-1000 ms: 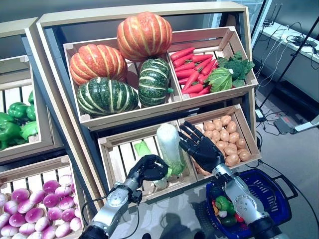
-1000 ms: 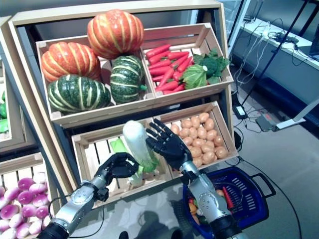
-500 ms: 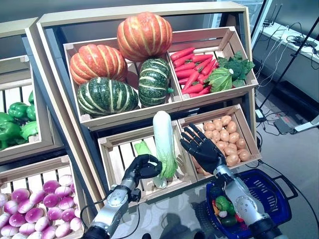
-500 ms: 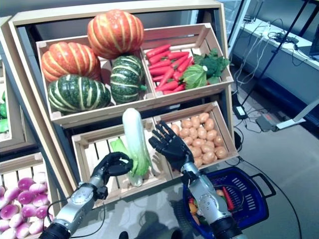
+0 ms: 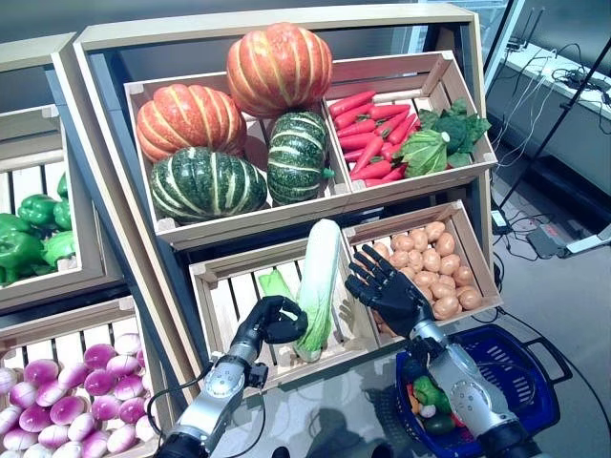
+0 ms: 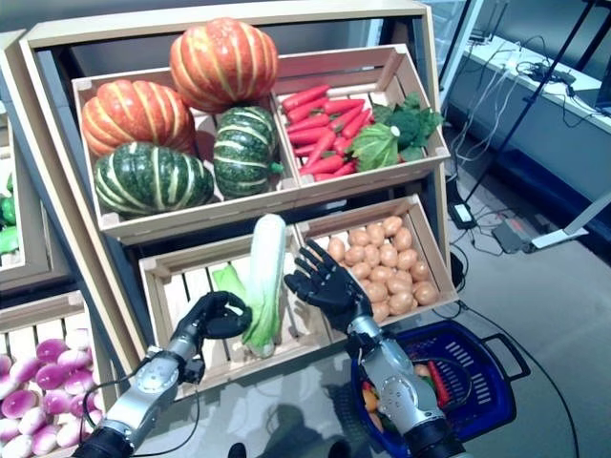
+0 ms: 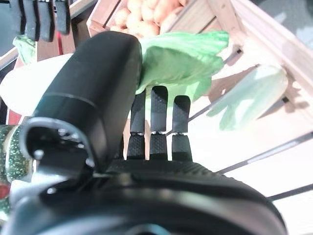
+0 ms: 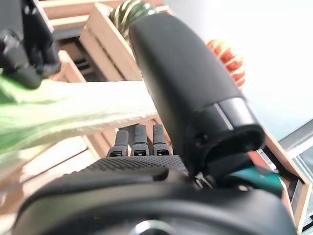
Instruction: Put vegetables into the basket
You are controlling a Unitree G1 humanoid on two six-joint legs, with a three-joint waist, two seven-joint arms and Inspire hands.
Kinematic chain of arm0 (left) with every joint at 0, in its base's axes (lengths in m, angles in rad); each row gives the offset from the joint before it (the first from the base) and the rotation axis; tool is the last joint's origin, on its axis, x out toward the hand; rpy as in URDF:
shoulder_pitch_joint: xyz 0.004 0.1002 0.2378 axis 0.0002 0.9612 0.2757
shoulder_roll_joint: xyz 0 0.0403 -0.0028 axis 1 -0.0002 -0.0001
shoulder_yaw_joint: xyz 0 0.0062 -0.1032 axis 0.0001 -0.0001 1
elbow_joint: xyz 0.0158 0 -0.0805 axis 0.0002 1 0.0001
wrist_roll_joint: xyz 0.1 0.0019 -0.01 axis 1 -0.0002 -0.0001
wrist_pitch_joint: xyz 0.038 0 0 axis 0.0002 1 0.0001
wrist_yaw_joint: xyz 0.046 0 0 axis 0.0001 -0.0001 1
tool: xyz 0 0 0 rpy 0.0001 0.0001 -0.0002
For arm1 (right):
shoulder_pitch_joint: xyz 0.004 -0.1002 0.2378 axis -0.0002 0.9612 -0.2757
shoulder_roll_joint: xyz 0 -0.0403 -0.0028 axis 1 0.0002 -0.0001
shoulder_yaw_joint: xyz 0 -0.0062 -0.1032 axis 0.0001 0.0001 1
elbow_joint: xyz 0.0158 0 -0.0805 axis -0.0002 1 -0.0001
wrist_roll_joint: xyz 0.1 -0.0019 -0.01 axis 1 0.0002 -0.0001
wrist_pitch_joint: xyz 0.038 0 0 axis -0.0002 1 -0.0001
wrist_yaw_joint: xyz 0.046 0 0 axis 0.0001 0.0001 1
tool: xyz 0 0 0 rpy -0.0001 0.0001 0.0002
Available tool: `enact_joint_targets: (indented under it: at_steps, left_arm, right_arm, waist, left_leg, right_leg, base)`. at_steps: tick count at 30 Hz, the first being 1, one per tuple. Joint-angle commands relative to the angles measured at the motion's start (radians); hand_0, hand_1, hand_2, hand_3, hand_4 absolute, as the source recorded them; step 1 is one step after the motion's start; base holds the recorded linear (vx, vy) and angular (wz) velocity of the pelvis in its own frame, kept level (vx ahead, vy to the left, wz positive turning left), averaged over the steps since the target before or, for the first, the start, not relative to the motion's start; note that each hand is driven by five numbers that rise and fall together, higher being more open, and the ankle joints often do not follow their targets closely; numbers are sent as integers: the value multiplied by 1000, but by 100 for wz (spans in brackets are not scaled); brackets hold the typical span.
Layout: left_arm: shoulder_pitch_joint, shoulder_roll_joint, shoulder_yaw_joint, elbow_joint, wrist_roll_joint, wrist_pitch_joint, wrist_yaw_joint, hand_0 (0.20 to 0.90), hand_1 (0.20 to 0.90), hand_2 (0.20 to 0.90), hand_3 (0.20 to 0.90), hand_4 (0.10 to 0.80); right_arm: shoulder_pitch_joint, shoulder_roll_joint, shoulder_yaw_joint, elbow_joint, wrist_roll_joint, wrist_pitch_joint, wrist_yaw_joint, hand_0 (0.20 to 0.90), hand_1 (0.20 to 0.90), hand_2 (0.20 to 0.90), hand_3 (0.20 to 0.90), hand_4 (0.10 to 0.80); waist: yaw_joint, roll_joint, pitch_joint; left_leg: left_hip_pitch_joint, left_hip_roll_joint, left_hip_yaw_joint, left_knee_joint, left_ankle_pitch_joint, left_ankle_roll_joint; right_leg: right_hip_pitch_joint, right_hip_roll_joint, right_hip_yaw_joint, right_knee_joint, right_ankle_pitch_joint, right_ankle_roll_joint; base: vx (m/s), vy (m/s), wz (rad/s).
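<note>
The left hand (image 5: 277, 320) has its fingers curled round the green leafy base of a napa cabbage (image 5: 319, 282), which it holds tilted over the lower left crate (image 5: 221, 277) with the white tip leaning toward the right hand. A second, smaller cabbage (image 5: 275, 284) lies in that crate, largely hidden behind the held one and the left hand. The right hand (image 5: 385, 289) stands just beside the cabbage with its fingers spread and straight, over the edge of the crate of potatoes (image 5: 431, 260) (whether any finger actually touches the cabbage cannot be told from the head views, and the right wrist view is mostly filled by the thumb). The blue basket (image 5: 530, 374) sits on the floor at the lower right, partly covered by the right arm; a few vegetables show inside, too small to name. In the upper crates sit striped pumpkins (image 5: 278, 67) and carrots (image 5: 369, 119) with leafy greens (image 5: 440, 135).
</note>
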Motion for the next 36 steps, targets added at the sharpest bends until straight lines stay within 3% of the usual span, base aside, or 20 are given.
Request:
enact_joint_targets:
  at_steps: [1, 4, 10, 36]
  left_arm:
    - [-144, 66, 29, -89, 51, -129, 26, 300, 300, 300, 300, 400]
    - [-153, 81, 20, -111, 86, -121, 22, 300, 300, 300, 300, 400]
    - [-170, 99, 1, -117, 117, -122, 23, 300, 300, 300, 300, 400]
    - [-201, 107, -73, -129, 170, -195, -11, 300, 300, 300, 300, 400]
  right_arm:
    - [-72, 11, -34, -38, -79, -139, -42, 900, 900, 900, 900, 800]
    - [-77, -10, -29, -17, -190, -135, -71, 900, 900, 900, 900, 800]
    - [-107, -51, -28, 13, -218, -115, -89, 900, 900, 900, 900, 800]
    - [-179, 12, 35, -17, 10, -63, 103, 900, 900, 900, 900, 800]
  waist:
    - [-2, -46, -20]
    - [-3, -45, -18]
    - [-3, -48, -18]
    - [4, -45, -29]
  left_leg:
    - [12, -35, -47, 2, -57, 11]
    - [14, -35, -47, 2, -57, 11]
    - [18, -34, -47, 2, -61, 9]
    - [16, -33, -46, 2, -64, 8]
  right_leg:
    - [57, -67, 11, 5, -18, 53]
    - [58, -67, 12, 5, -16, 54]
    - [61, -68, 14, 5, -16, 56]
    - [60, -70, 17, 5, -16, 58]
  base:
    - [0, 0, 0]
    - [0, 0, 0]
    - [0, 0, 0]
    - [0, 0, 0]
